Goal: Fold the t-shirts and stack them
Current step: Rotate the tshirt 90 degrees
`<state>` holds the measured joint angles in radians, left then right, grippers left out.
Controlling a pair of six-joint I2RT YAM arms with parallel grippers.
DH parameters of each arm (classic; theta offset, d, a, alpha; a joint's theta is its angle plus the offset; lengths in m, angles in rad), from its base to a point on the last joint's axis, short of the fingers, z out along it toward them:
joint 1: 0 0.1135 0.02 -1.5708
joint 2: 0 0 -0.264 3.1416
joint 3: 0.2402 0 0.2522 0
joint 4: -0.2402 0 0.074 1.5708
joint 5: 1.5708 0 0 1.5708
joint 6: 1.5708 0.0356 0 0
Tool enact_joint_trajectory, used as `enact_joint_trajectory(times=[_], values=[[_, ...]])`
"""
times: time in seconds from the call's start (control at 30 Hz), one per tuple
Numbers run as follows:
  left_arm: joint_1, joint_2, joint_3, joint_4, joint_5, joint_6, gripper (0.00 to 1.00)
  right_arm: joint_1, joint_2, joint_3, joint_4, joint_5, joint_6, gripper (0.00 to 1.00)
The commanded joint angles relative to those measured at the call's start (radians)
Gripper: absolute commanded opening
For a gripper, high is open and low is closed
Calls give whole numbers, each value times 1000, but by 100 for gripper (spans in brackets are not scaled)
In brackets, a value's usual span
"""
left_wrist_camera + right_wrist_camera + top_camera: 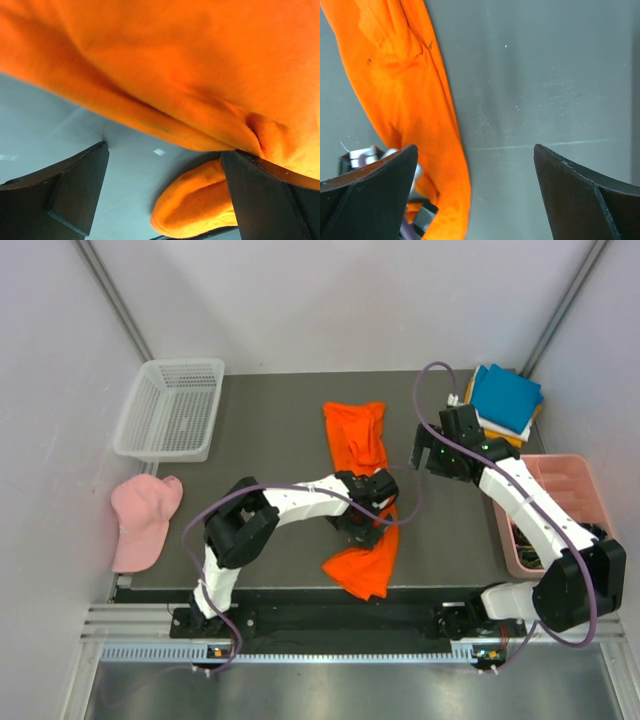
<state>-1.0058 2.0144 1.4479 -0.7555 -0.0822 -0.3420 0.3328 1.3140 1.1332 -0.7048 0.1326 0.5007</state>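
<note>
A bright orange t-shirt (360,440) lies crumpled in a long strip down the middle of the dark table, its near end (365,568) bunched by the front edge. My left gripper (368,512) sits low over the strip's middle, open. In the left wrist view the orange cloth (190,65) hangs over the jaws and a rolled fold (195,205) rests against the right finger (265,195). My right gripper (425,458) hovers open over bare table, just right of the shirt (405,90). Folded t-shirts are stacked at the back right, a teal blue one (505,398) on top.
A white mesh basket (170,408) stands at the back left. A pale pink cap (140,515) lies on the table's left edge. A pink tray (580,480) sits along the right edge under my right arm.
</note>
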Motion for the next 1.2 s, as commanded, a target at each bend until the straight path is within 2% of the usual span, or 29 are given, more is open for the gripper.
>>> enact_joint_trajectory(times=[0.0, 0.17, 0.33, 0.47, 0.53, 0.63, 0.77, 0.87, 0.97, 1.17], values=[[-25, 41, 49, 44, 39, 1, 99, 9, -47, 40, -22, 35, 10, 99], [-21, -43, 0, -4, -79, 6, 99, 11, -44, 28, -15, 27, 19, 99], [47, -261, -121, -68, -172, -9, 99, 11, -35, 7, 10, -2, 29, 99], [116, -455, -173, -108, -224, -3, 99, 12, -16, 2, 25, -22, 32, 99], [125, -503, -185, -120, -243, 3, 99, 11, -10, -1, 31, -25, 30, 99], [125, -580, -214, -142, -206, 11, 99, 12, -2, -6, 41, -39, 30, 99], [118, -715, -340, -59, -41, 11, 99, 11, 1, -24, 51, -50, 30, 99], [98, -794, -425, 14, 21, -18, 97, 11, 2, -39, 57, -54, 35, 99], [70, -833, -457, 36, 42, -37, 93, 11, 5, -59, 68, -68, 44, 99], [-26, -842, -483, 65, 27, -71, 93, 12, 8, -96, 90, -96, 61, 99]])
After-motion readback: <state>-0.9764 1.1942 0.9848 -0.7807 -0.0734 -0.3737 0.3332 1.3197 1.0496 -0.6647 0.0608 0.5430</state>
